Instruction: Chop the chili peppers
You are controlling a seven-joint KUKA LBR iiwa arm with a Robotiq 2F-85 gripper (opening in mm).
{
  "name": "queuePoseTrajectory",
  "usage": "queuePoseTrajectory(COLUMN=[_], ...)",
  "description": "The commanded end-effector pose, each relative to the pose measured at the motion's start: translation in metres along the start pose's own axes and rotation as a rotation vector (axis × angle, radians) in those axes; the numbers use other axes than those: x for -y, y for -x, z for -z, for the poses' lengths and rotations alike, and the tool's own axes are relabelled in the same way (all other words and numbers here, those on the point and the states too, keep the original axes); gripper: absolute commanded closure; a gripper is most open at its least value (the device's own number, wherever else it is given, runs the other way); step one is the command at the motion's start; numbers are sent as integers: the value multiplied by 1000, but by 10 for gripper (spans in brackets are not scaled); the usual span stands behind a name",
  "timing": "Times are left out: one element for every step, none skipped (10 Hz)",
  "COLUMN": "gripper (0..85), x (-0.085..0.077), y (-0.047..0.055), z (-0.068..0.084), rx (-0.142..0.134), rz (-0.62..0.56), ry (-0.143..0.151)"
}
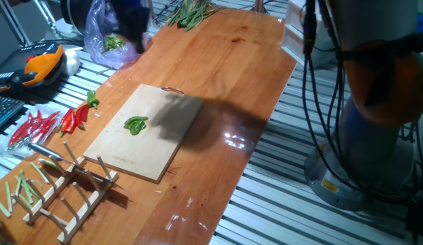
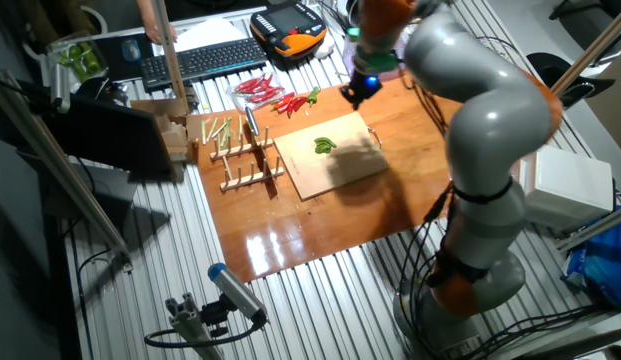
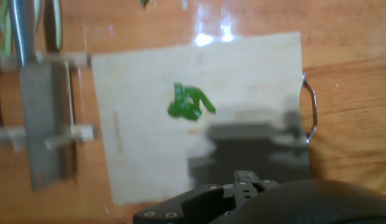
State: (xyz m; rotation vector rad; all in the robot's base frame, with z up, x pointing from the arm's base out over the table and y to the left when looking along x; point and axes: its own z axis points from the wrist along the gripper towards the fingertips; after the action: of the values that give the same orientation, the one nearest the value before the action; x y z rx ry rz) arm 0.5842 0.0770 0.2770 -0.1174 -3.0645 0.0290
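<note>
A small curled bright green chili pepper (image 1: 135,124) lies on the pale wooden cutting board (image 1: 153,146), left of its middle. It also shows in the other fixed view (image 2: 324,145) and in the hand view (image 3: 189,104). My gripper (image 2: 359,90) hangs in the air above the far edge of the board, well above the chili and touching nothing. In one fixed view it is a dark blur (image 1: 133,30). The hand view shows the closed gripper fingers (image 3: 242,190) at the bottom edge. A knife (image 3: 37,106) rests on the wooden rack (image 1: 75,187).
Slender red chilies (image 1: 68,119) lie left of the board. Pale green stalks (image 1: 13,194) lie by the rack. A plastic bag (image 1: 105,37) and a bunch of long greens (image 1: 191,13) are at the far end. A teach pendant (image 2: 290,25) and keyboard (image 2: 200,60) sit beyond.
</note>
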Motion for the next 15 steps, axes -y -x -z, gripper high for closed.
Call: queuePoseTrajectory(gripper=[850,850,850,850,850,850,850,850,850,850,850,850,850,850,850], x=[-139,-156,-168,-178,-184,-187,-187,-187,-187,-187,-187,-187,-187,-187,-187], y=[-10,-14,-19,-26,-30,-31,-31,-31,-31,-31,-31,-31,-31,-31,-31], z=[-4,-11,-16,-26,-33,-39,-40,-40,-40,-40,-40,-40,-40,-40,-40], rx=[-5,-4,-5,0,0,-1,-2,-5,-7,-28,-51,-54,-50,-37,-2], rz=[-11,-31,-42,-53,-54,-55,-53,-52,-50,-28,8,26,77,129,170], ry=[-26,-37,-37,-26,-20,-13,-9,-9,-5,26,47,58,66,70,74])
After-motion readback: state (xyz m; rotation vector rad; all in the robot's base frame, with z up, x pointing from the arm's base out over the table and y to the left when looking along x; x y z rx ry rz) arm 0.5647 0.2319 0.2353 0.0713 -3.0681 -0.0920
